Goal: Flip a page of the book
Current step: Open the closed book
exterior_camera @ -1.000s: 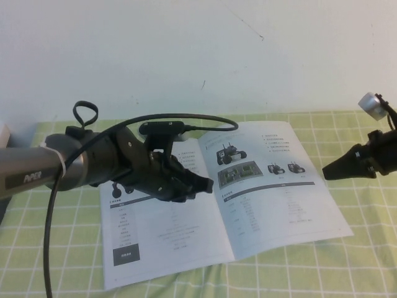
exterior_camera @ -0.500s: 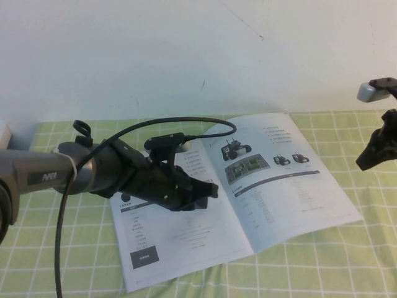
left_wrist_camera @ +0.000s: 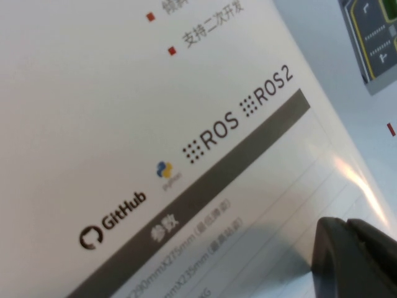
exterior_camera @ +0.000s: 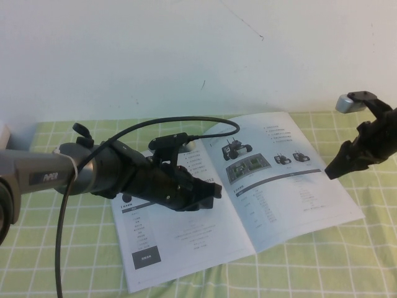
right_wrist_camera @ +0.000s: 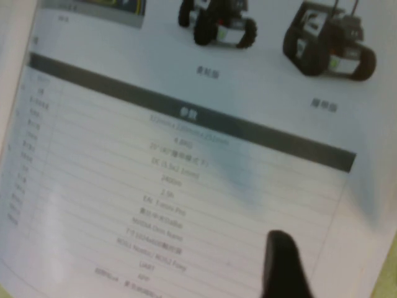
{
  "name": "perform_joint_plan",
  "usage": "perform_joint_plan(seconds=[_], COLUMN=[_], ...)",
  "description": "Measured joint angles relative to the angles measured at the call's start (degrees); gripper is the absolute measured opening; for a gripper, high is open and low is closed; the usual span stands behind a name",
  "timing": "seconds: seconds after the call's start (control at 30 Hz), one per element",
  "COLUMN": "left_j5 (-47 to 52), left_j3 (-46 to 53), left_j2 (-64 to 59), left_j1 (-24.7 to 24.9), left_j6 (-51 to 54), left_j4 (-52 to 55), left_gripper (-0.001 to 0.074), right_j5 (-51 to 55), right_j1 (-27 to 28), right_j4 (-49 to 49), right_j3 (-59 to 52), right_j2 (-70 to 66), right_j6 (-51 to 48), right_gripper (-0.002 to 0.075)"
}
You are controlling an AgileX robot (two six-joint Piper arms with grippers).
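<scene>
The book (exterior_camera: 180, 239) lies open on the green checked cloth. Its right-hand page (exterior_camera: 282, 186) shows black wheeled-robot photos, a green board picture and text tables, and lies flat. My left gripper (exterior_camera: 212, 189) is shut and sits low over the left page close to the spine. In the left wrist view its shut fingertips (left_wrist_camera: 347, 251) hover just over the printed sheet (left_wrist_camera: 124, 124). My right gripper (exterior_camera: 330, 172) is opening and points down at the page's outer edge. In the right wrist view its dark tip (right_wrist_camera: 280, 264) is over the table text of the page (right_wrist_camera: 186, 149).
The green checked cloth (exterior_camera: 322, 267) covers the table around the book. A white wall stands behind. The left arm's black cable (exterior_camera: 59, 248) hangs down at the front left. A pale object (exterior_camera: 3, 133) shows at the left edge.
The book has slid and turned a little to the right. My right gripper lifted up and away, then came back down to the right page's outer edge. My left gripper stayed near the spine.
</scene>
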State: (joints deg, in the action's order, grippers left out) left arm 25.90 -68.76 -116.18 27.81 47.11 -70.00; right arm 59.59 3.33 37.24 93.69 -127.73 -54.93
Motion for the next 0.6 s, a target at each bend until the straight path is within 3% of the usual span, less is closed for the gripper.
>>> perform_joint_plan(seconds=[0.07, 0.13, 0.6], left_j5=[0.1, 0.1, 0.1], left_j3=[0.0, 0.0, 0.0], left_j2=[0.0, 0.0, 0.0], left_j1=[0.0, 0.0, 0.0], left_j6=[0.0, 0.0, 0.8], left_j4=[0.0, 0.0, 0.0], left_gripper=[-0.0002, -0.0002, -0.0002], right_j5=[-0.8, -0.9, 0.0], right_j1=[0.0, 0.0, 0.0], right_j4=[0.8, 1.9, 4.9], right_j3=[0.0, 0.0, 0.2], right_j2=[0.0, 0.0, -3.1], right_j6=[0.0, 0.2, 0.4], right_gripper=[0.0449, 0.0483, 0.0505])
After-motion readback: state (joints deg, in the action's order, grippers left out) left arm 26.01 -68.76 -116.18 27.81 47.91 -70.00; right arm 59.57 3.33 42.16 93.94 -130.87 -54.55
